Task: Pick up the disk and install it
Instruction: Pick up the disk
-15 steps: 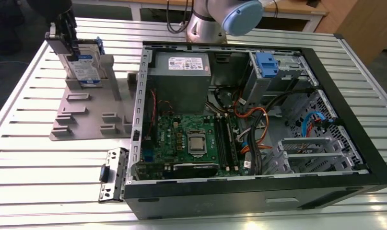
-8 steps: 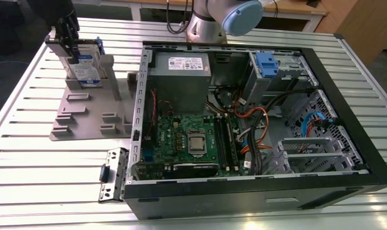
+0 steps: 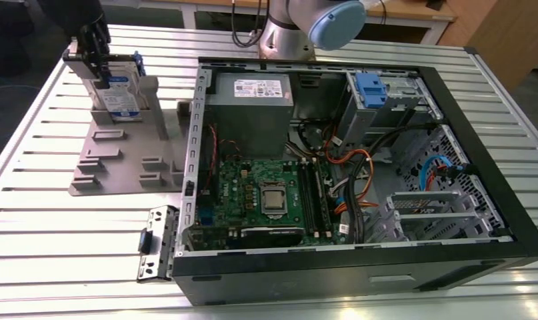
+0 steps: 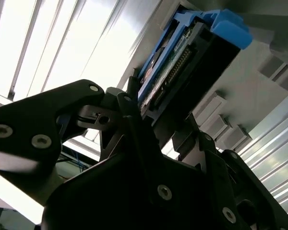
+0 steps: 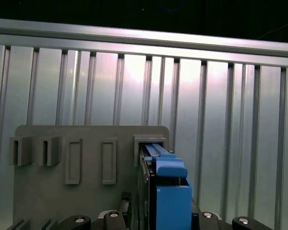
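One gripper (image 3: 97,72) straddles the upright disk (image 3: 127,97) — whether clamped, I cannot tell.

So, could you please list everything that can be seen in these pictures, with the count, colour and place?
table: one, silver slatted metal, under everything
holder: one, grey, on the table at the exterior view's left
disk: one, silver with a blue frame, upright in the holder
computer case: one, black, open, on the table at the exterior view's right of the holder
power supply: one, grey, inside the case
circuit board: one, green, inside the case
cables: several, orange, black and blue, inside the case
bracket: one, grey metal, on the table beside the case
arm: one, grey with a blue cap, beyond the case
gripper: one, black, at the disk's top
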